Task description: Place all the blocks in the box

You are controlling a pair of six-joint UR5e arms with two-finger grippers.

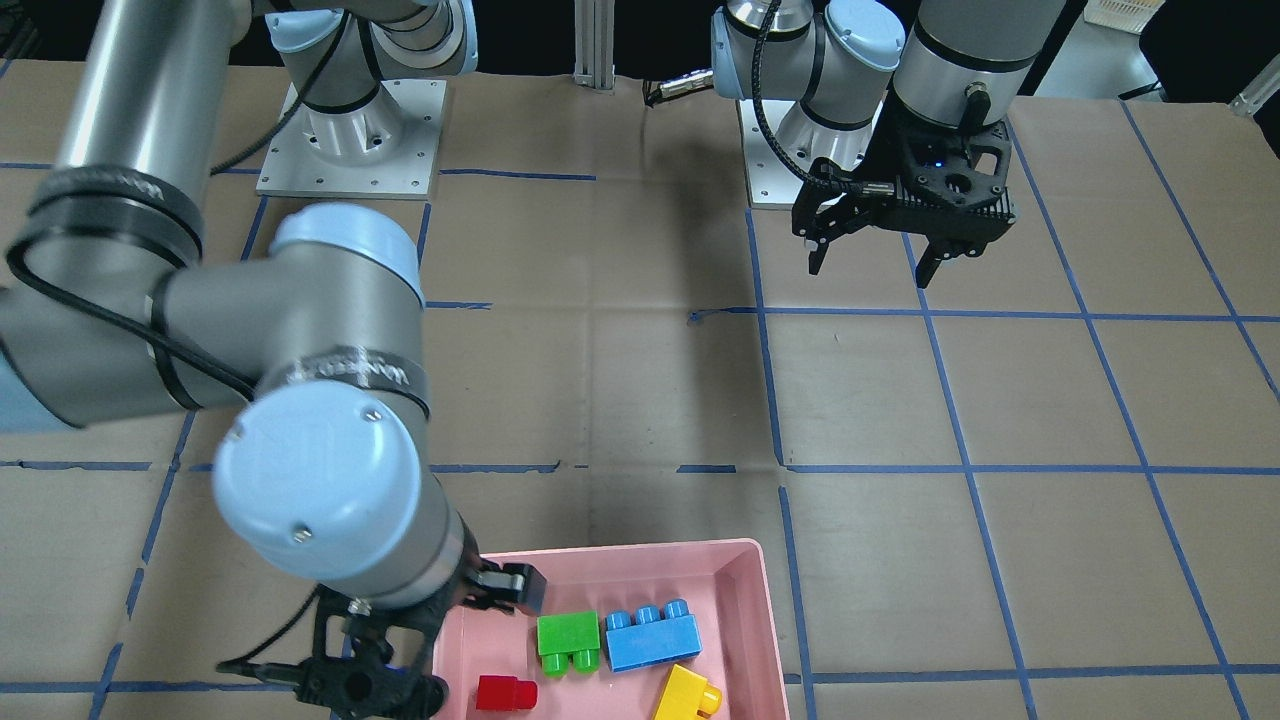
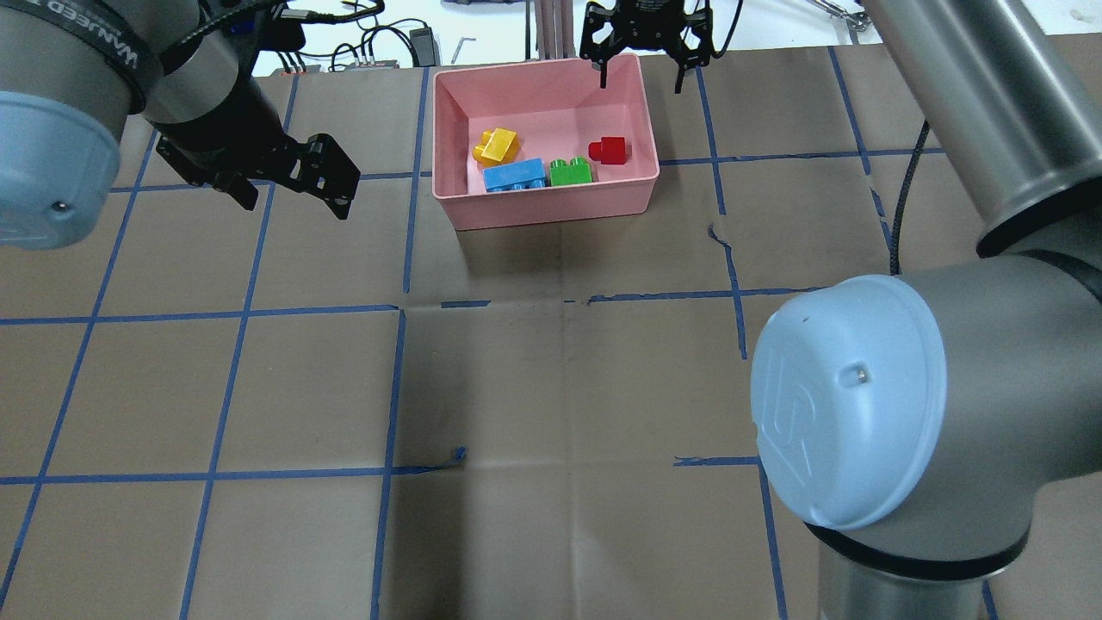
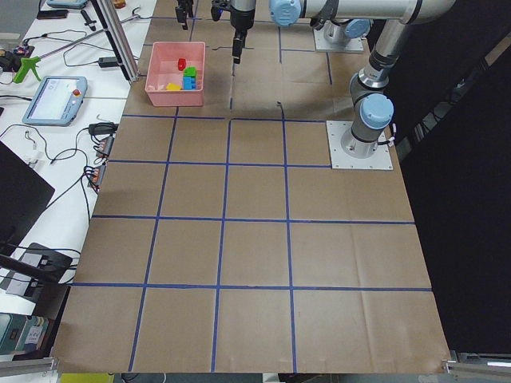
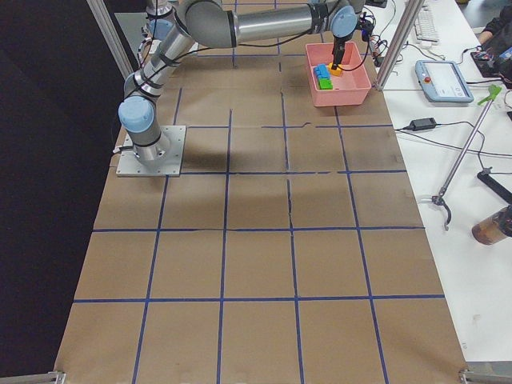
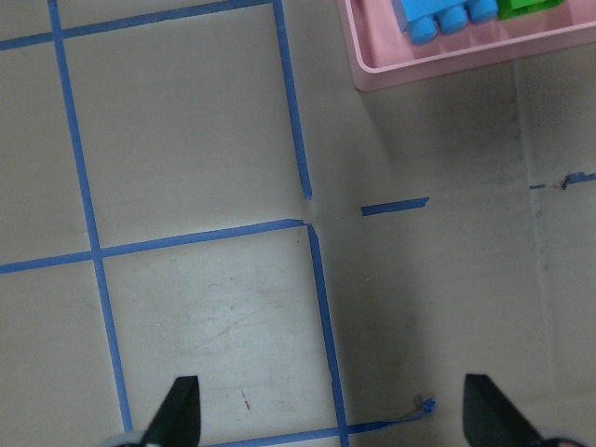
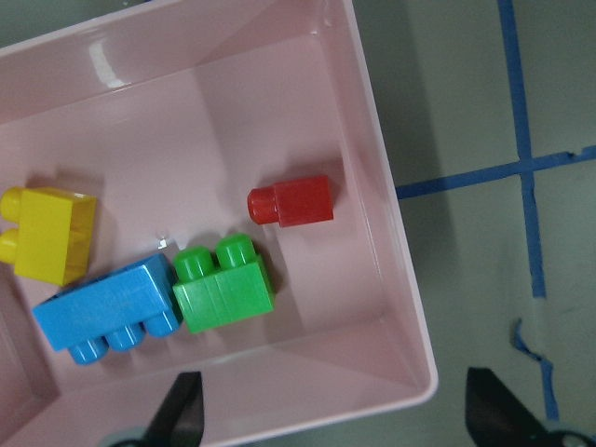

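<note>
**tapegrid_tom:** How are the arms sitting right now? Any room around the box?

**me:** From my screen, the right arm is stretched a long way across the table (image 2: 560, 387) with the wrist pointing straight down. That puts the right gripper (image 2: 640, 83) up above the near right corner of the box (image 2: 551, 205). It's well above the rim and not touching any wall. The left arm is bent in closer to its base. The left gripper (image 1: 870, 270) hangs high over the brown paper, on the left of the box and well apart from it.

**tapegrid_tom:** And the hands? Where did the bricks end up?

**me:** Both sets of jaws are spread wide with nothing between them. All four bricks are lying on the box floor. The green block (image 6: 223, 289) and the blue block (image 6: 107, 307) touch side by side along the wall nearest the robot. The yellow block (image 6: 51, 233) is just beside the blue one, on the left. The red block (image 6: 293, 202) lies on its side, apart from the green, with a small gap to the right wall. The far half of the floor is bare pink. The box itself sits by the table's far edge, between the blue tape lines (image 2: 405, 172).
</note>
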